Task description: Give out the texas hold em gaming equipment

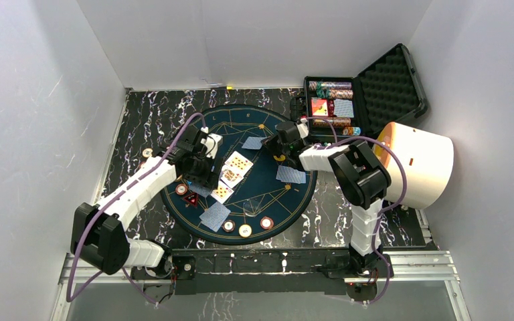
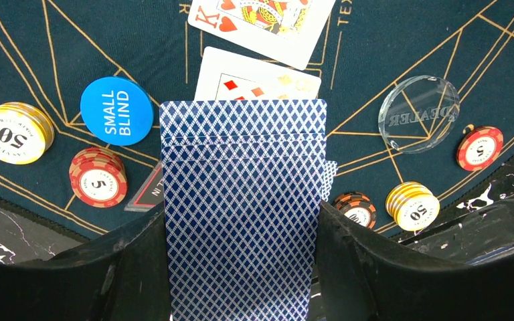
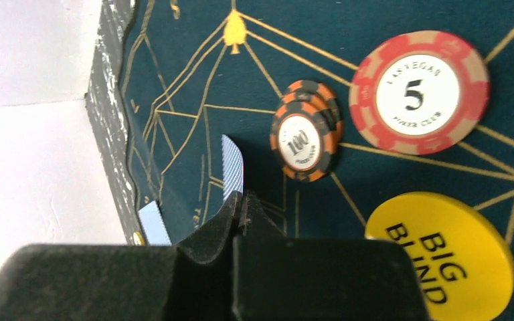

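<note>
My left gripper [image 2: 239, 212] is shut on a deck of blue-backed playing cards [image 2: 243, 167], held above the round dark mat [image 1: 268, 200]. Beyond the deck lie a diamonds card [image 2: 258, 80] and a king of hearts [image 2: 261, 23], face up. Around them sit the blue small-blind button [image 2: 116, 111], a clear dealer button [image 2: 418, 114] and chip stacks [image 2: 13, 132]. My right gripper [image 3: 241, 198] is shut on one blue-backed card [image 3: 233, 167], seen edge-on at the mat's far side. Beside it are the yellow big-blind button [image 3: 442, 257], a 100 chip stack [image 3: 304, 138] and a 5 chip [image 3: 418, 91].
An open black case [image 1: 361, 100] with chip rows and card packs stands at the back right. A big white cylinder with an orange end [image 1: 418, 164] lies right of the mat. Face-down cards [image 1: 215, 215] and chips [image 1: 245, 231] line the mat's near edge. White walls enclose the table.
</note>
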### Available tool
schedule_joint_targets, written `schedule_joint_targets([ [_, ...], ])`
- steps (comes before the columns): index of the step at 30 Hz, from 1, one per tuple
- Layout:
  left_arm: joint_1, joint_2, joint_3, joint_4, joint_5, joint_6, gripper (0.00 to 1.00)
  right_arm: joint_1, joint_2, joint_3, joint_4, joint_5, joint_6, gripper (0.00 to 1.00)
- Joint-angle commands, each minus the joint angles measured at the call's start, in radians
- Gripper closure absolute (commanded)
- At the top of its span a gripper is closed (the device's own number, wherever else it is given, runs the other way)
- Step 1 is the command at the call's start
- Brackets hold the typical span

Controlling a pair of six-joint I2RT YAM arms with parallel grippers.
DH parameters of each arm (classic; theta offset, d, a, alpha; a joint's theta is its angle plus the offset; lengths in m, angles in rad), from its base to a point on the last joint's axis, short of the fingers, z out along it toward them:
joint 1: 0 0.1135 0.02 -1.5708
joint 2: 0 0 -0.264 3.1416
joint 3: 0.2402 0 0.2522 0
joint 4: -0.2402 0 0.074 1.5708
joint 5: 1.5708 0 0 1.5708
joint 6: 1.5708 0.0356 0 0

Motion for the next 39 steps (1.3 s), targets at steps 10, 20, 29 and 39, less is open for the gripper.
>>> schedule_joint_targets([
  [10, 0.002, -0.083, 0.046, -0.044, 0.012, 0.001, 1.00, 0.071, 0.034, -0.001, 0.157, 0.024, 0.000, 1.00],
  [20, 0.003, -0.087, 0.046, -0.047, 0.017, -0.002, 1.00, 0.085, 0.037, -0.021, 0.172, 0.056, -0.007, 1.00],
  [29, 0.003, -0.079, 0.048, -0.042, 0.024, 0.000, 1.00, 0.087, -0.001, -0.039, 0.131, 0.008, -0.033, 0.77],
  [39, 0.002, -0.044, 0.076, -0.047, 0.040, 0.043, 1.00, 0.020, -0.285, -0.102, -0.188, -0.175, -0.315, 0.41],
])
